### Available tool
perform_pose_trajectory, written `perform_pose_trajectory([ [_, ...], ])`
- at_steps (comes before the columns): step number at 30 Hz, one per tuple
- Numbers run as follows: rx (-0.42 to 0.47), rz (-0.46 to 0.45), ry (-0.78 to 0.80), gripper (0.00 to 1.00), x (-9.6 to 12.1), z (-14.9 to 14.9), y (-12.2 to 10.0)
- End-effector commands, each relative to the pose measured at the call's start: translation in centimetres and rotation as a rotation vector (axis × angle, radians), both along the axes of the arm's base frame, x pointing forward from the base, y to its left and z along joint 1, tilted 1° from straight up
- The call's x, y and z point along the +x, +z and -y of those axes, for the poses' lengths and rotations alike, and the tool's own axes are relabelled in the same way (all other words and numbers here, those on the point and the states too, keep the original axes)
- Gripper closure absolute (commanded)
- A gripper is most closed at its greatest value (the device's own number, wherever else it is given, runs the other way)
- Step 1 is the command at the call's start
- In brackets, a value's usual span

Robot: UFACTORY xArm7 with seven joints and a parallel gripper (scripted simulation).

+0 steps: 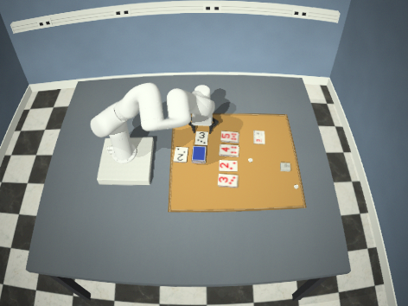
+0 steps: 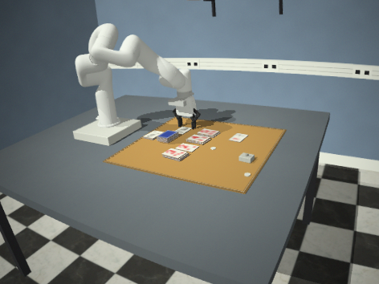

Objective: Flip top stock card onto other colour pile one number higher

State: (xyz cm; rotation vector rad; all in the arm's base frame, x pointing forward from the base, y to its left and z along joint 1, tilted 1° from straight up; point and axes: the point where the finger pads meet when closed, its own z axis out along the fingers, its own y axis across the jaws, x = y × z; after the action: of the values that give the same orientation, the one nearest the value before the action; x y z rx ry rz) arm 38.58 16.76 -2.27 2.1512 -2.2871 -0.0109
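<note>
1. The gripper hangs low over the far-left part of the orange mat, its dark fingers spread wide with nothing between them.
2. Directly under and just in front of the fingers lies a face-up black 3 card. It rests flat on the mat, alone, touching no pile; whether the fingertips touch it cannot be told.
3. The face-down stock – a blue-backed stack – sits just beside the black 3, on the side nearer the top camera.
4. A face-up black 2 card lies just left of the stock in the top view, at the mat's left edge and slightly tilted.
5. To the right of these runs a column of four red-topped piles: a red 5 pile farthest back, then a red 4 pile, a red 2 card and a red 3 pile nearest.
6. The black 3 is beside the red 5 pile and near the red 4 pile – apart from both.
7. A single red-marked card lies farther right, well apart from the column.
8. A small grey block and two tiny white pieces are scattered over the right half of the mat.
9. The mat lies on the grey tabletop, with the arm's white base to its left.
</note>
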Motion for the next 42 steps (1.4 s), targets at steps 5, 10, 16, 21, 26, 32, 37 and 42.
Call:
perform_pose_trajectory([
  [5,0.001,0.003,0.000,0.13,0.1,-0.1,0.1],
  [10,0.001,0.003,0.000,0.13,0.1,-0.1,0.1],
  [16,0.001,0.003,0.000,0.13,0.1,-0.1,0.1],
  [21,0.001,0.003,0.000,0.13,0.1,-0.1,0.5],
  [26,0.001,0.003,0.000,0.13,0.1,-0.1,1.7],
  [32,0.001,0.003,0.000,0.13,0.1,0.0,3.8],
  [37,0.001,0.003,0.000,0.13,0.1,0.0,5.6],
  [42,0.001,0.003,0.000,0.13,0.1,0.0,7.6],
])
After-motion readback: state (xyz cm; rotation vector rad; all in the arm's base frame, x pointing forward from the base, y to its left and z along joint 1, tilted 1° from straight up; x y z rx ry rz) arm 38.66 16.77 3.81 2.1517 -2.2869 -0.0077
